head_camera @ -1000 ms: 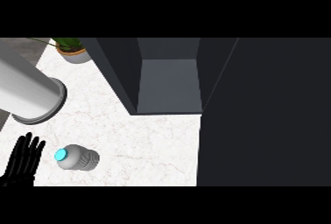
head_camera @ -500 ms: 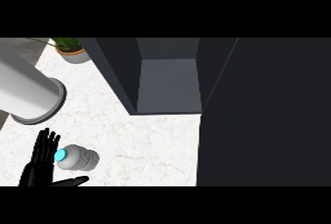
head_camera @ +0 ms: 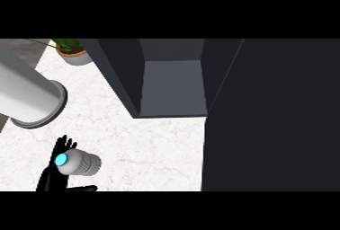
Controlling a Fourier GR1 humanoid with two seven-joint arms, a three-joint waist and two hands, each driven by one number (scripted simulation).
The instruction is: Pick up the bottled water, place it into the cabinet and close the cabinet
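Note:
The bottled water (head_camera: 79, 163) stands upright on the white marble counter (head_camera: 146, 148) at the lower left, its cyan cap on top. My left hand (head_camera: 53, 177) is open right against it. Its straight fingers (head_camera: 64, 144) rise behind the cap end and the thumb (head_camera: 83, 188) sticks out to the right below the bottle. The hand partly hides behind the bottle. The dark grey cabinet (head_camera: 172, 85) stands open at the top centre, its inside bare. Its dark door (head_camera: 272, 117) fills the right side. My right hand does not show.
A large white cylinder (head_camera: 26, 96) lies on the counter at the upper left. A potted plant (head_camera: 75, 53) stands in the far left corner. The open door's edge borders the counter on the right.
My left hand has moved right and up from the lower left edge to the bottle, and its thumb has spread out beneath it. The bottle has not moved.

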